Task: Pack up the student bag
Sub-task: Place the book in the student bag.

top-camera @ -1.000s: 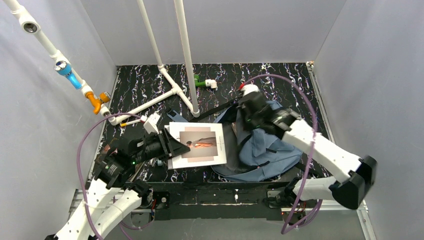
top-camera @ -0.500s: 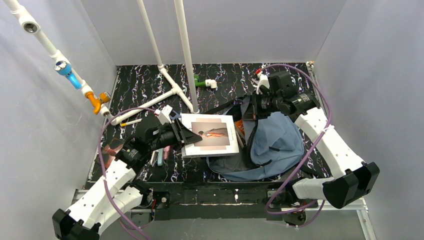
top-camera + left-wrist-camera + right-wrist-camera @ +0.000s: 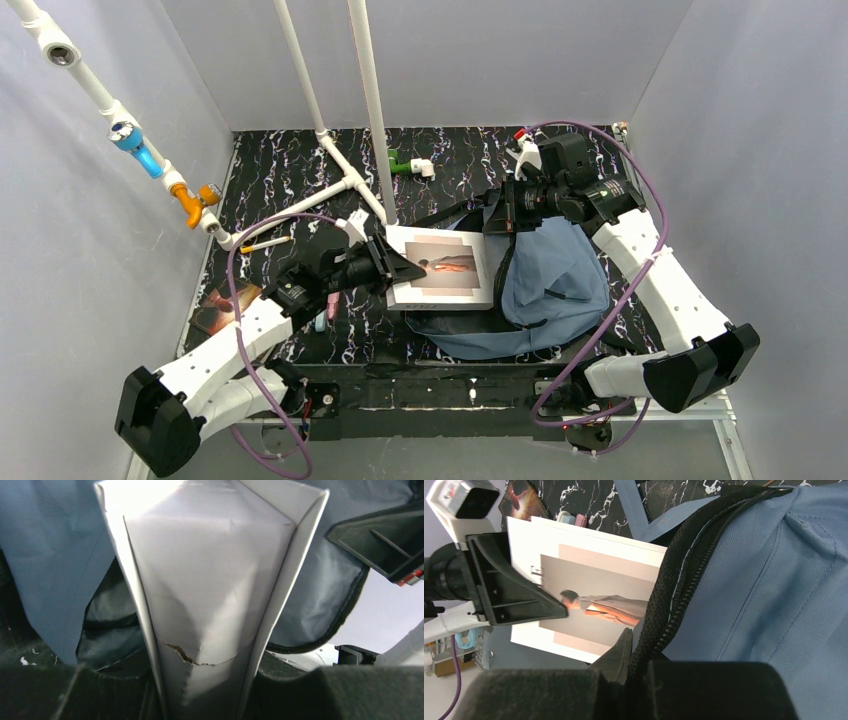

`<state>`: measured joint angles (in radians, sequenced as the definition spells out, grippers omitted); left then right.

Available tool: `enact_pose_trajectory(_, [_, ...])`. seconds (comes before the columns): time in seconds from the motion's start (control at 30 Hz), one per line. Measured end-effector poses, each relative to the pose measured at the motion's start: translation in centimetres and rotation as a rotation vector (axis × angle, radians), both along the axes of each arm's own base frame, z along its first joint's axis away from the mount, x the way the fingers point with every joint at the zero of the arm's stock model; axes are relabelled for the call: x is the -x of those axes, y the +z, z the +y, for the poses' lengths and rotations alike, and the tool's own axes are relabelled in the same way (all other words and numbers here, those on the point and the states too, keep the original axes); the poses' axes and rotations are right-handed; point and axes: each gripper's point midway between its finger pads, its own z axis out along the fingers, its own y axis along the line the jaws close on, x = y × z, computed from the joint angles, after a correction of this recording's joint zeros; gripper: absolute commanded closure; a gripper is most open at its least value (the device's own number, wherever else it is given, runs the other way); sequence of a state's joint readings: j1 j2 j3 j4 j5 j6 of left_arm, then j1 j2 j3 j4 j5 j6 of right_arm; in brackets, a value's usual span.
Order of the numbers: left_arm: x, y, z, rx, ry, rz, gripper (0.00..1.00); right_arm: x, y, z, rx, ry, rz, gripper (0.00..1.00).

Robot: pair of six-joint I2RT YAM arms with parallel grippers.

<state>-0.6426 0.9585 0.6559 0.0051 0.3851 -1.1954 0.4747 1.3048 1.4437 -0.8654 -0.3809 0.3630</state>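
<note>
The left gripper is clamped on a white book. One finger lies across the cover with its tip on the printed picture of a figure, and the other finger is hidden underneath. In the left wrist view the book runs straight out from between the fingers, and a small tear shows in its paper just ahead of the grip. The book's far edge reaches the mouth of the bag. The bag lies on the black marbled table, beyond the left fingertips and below the right ones. Its dark lining shows beside the book.

The right gripper is pinched tight on the bag's black zip edge and holds that rim up off the table, so the mouth gapes toward the book. Blue cloth falls away on one side of the right fingers. The book's cover lies close on the other side, and I cannot tell whether it touches the zip edge.

Behind the left fingers, near that arm, two small pastel things, one teal and one pink, lie on the table. A dark reddish card lies farther back. A white pipe frame stands well off to the side of the left fingers.
</note>
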Motion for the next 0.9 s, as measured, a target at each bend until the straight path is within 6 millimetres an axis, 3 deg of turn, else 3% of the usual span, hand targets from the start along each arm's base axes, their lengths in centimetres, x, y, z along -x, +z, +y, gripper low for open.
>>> enact_pose_trajectory(0.27, [-1.0,-1.1,-3.5,0.006,0.012,0.035,0.79,0.0,0.5,0.2,-0.016,0.002,0.0,0.99])
enact_pose_trajectory(0.47, [-3.2,-2.2,-6.1,0.039,0.049,0.068,0.78,0.1,0.5,0.3,-0.023,0.002,0.005,0.99])
enact_pose_trajectory(0.7, [-4.8,-2.8,-10.7,0.051,0.05,0.061,0.76,-0.1,0.9,0.6,-0.044,-0.002,0.001,0.99])
enact_pose_trajectory(0.83, [-5.7,-3.8,-13.5,0.062,0.054,0.046,0.68,-0.2,0.9,0.7,-0.053,0.001,-0.001,0.99])
enact_pose_trajectory(0.9, [-6.3,-4.1,-14.9,0.07,0.052,0.038,0.55,-0.3,1.0,0.9,-0.061,0.005,-0.009,0.99])
